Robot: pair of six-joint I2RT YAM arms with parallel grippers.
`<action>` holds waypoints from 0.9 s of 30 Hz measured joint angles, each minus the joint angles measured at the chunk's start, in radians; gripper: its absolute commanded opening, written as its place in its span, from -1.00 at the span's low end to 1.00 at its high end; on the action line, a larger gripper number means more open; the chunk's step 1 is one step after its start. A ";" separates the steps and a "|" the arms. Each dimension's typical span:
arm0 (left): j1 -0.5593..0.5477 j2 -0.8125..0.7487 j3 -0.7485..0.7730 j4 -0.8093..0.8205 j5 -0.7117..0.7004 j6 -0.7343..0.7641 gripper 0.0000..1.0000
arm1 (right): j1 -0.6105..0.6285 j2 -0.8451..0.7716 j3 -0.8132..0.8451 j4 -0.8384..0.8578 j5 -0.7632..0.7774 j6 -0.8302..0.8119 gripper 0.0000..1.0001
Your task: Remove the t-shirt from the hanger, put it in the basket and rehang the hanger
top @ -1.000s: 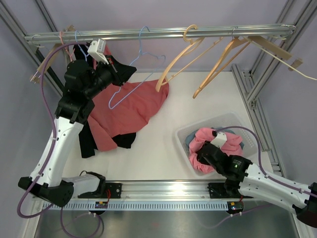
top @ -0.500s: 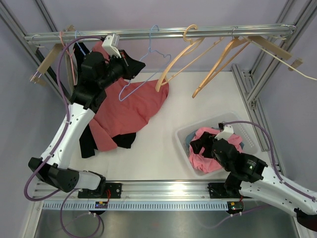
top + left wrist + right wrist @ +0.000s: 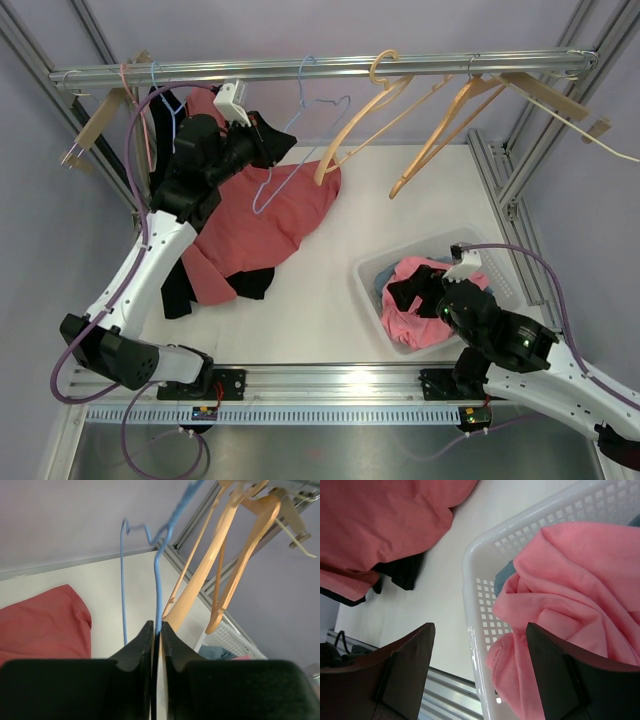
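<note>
A bare blue wire hanger (image 3: 300,90) hangs by its hook from the top rail (image 3: 420,64). My left gripper (image 3: 285,142) is raised beside it, and its jaws stand nearly together with the blue hanger wire (image 3: 157,580) between them; in the left wrist view the left gripper (image 3: 156,626) pinches that wire. A pink t-shirt (image 3: 412,325) lies bunched in the white basket (image 3: 365,280). My right gripper (image 3: 415,290) hovers just over it. In the right wrist view the right gripper (image 3: 479,627) is open with nothing between its fingers, over the pink t-shirt (image 3: 580,580) and the basket rim (image 3: 475,595).
A red garment (image 3: 260,220) is spread on the table's left side, with a black garment (image 3: 175,285) beside it. Two wooden hangers (image 3: 380,110) (image 3: 450,130) hang from the rail right of the blue one. More hangers and clothes crowd the rail's left end (image 3: 150,90).
My left arm has carried the blue hanger right along the rail. My right gripper has opened and let go of the pink t-shirt in the basket.
</note>
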 measured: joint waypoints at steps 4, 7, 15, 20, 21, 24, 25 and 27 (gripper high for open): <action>0.000 -0.013 -0.052 -0.005 -0.012 0.011 -0.25 | 0.000 -0.031 0.069 -0.003 0.010 -0.035 0.68; 0.000 -0.022 -0.061 -0.013 -0.016 0.017 -0.04 | 0.000 -0.040 0.121 -0.002 0.015 -0.058 0.68; 0.000 -0.121 -0.049 -0.122 -0.083 0.092 0.18 | 0.000 -0.041 0.165 0.002 0.014 -0.103 0.68; 0.004 -0.212 0.009 -0.256 -0.282 0.185 0.22 | 0.000 -0.045 0.173 0.009 0.014 -0.128 0.68; 0.009 -0.227 0.023 -0.280 -0.326 0.198 0.23 | 0.000 -0.045 0.173 0.013 0.014 -0.132 0.68; 0.040 -0.251 0.067 -0.349 -0.456 0.227 0.26 | 0.000 -0.042 0.173 0.026 0.007 -0.144 0.68; 0.052 -0.255 0.074 -0.362 -0.489 0.232 0.29 | 0.000 -0.040 0.173 0.028 0.003 -0.147 0.68; 0.079 -0.262 0.074 -0.395 -0.549 0.242 0.32 | 0.000 -0.033 0.173 0.037 -0.010 -0.154 0.68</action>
